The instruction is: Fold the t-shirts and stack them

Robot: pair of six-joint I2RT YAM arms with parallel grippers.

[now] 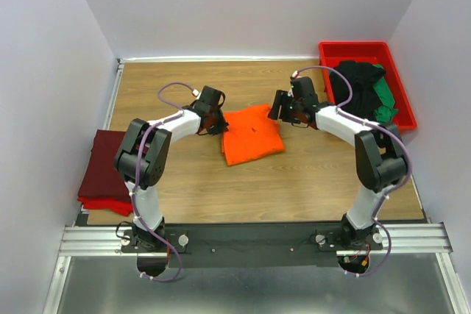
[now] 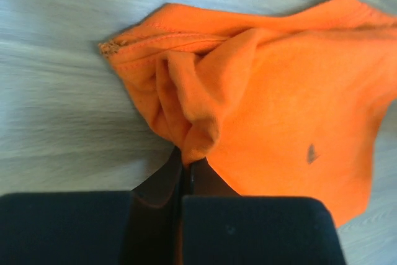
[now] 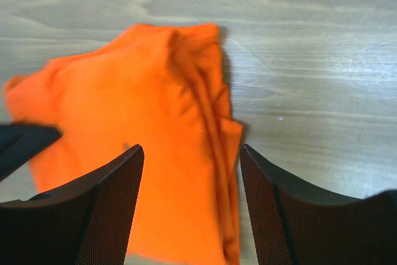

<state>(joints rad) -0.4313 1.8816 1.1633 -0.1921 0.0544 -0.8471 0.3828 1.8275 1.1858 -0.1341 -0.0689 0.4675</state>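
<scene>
A bright orange t-shirt point(image 1: 252, 136) lies folded in the middle of the wooden table. My left gripper point(image 1: 218, 124) sits at the shirt's left edge, shut on a bunched fold of the orange t-shirt point(image 2: 192, 131). At the shirt's upper right edge my right gripper point(image 1: 280, 110) is open, and the orange t-shirt point(image 3: 186, 172) lies below its fingers point(image 3: 111, 197). Folded maroon and red t-shirts point(image 1: 103, 174) are stacked at the table's left edge. Black and green t-shirts point(image 1: 362, 90) lie heaped in the red tray.
The red plastic tray point(image 1: 401, 90) stands at the back right corner. White walls close in the table on the left, back and right. A metal rail point(image 1: 250, 240) carrying both arm bases runs along the near edge.
</scene>
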